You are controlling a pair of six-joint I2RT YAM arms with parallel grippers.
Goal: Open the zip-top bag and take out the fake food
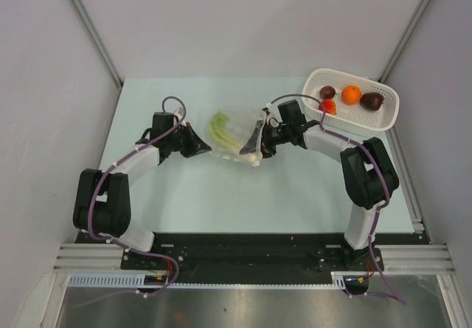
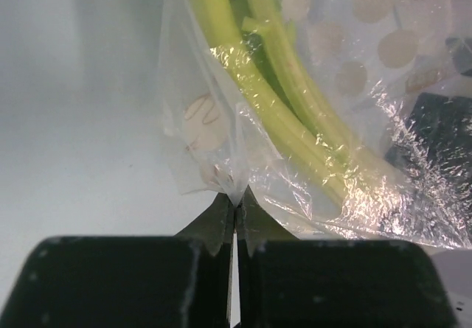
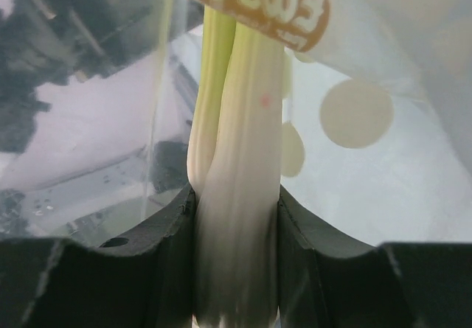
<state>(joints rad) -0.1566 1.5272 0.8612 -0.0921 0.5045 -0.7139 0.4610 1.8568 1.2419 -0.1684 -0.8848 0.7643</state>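
Here the bag point(image 1: 237, 125) is at the centre of the top view, above the table point(image 1: 206, 195), held between both grippers. The left gripper point(image 2: 234, 214) is pinched together on a corner of the bag's film, with its fingers almost touching. The right gripper point(image 3: 234, 210) is clamped on the pale end of the green stalks point(image 2: 295, 114), which run mostly inside the bag. At the upper right of the top view, the basket point(image 1: 369, 125) holds the orange ball point(image 1: 352, 93), the tomato point(image 1: 329, 107) and two dark lumps point(image 1: 372, 100).
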